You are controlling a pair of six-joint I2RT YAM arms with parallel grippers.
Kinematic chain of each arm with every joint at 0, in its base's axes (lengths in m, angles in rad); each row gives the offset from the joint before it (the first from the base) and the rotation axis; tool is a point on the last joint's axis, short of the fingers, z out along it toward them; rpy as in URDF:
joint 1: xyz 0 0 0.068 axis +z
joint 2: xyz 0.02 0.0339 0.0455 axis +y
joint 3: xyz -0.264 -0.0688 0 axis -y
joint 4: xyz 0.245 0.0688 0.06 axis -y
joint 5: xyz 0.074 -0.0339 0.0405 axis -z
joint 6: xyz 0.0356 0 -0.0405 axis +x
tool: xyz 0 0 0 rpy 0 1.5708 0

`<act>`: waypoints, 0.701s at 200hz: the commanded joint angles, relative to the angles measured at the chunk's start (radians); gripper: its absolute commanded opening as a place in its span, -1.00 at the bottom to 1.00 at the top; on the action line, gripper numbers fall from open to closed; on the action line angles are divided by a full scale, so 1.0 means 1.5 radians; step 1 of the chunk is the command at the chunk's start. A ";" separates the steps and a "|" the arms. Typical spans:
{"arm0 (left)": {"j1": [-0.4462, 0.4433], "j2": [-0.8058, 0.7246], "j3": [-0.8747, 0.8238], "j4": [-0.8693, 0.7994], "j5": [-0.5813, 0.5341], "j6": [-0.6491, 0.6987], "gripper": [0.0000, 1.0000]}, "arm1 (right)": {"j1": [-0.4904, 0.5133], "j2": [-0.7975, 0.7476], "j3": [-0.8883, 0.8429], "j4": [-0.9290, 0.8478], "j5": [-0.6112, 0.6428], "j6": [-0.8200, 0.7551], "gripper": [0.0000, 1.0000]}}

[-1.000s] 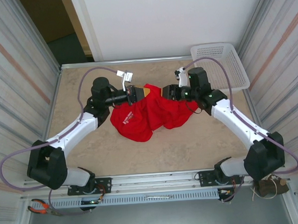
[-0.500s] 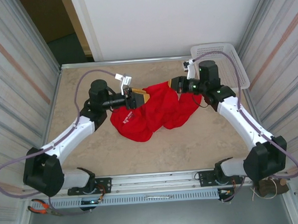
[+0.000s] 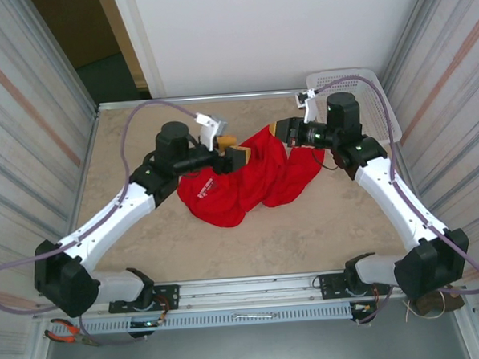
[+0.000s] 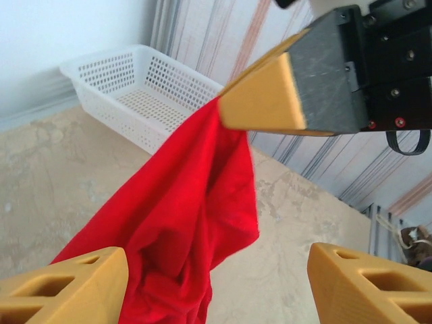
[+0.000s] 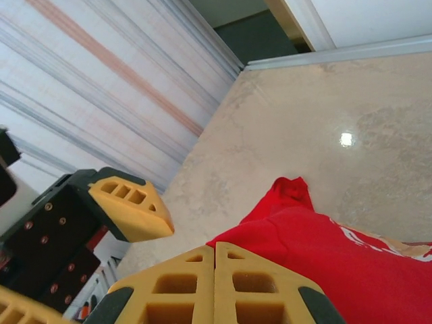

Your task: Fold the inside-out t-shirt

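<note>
Right gripper pinched closed on a raised edge of the inside-out t-shirt, near the basket. Cloth trails away from the basket toward the left gripper, whose jaws are wide and grip nothing. The left arm is nearest the slack.

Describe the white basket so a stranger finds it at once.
Look at the beige table, then its far right corner. There sits the white basket: rigid, with perforated walls, unlike the soft red t-shirt at mid-table.
</note>
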 commanded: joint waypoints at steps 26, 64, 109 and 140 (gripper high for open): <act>-0.030 0.069 0.027 -0.006 -0.139 0.074 0.42 | 0.016 -0.026 -0.003 0.006 -0.013 0.009 -1.00; -0.028 0.150 0.083 -0.029 -0.207 0.086 0.42 | 0.025 -0.036 -0.009 0.003 -0.015 0.010 -1.00; 0.020 0.179 0.090 -0.001 -0.068 0.063 -0.54 | 0.001 -0.042 -0.039 -0.001 0.003 0.002 -1.00; 0.060 0.133 0.071 0.007 0.133 0.031 -1.00 | -0.038 0.005 -0.049 0.010 0.028 -0.002 -1.00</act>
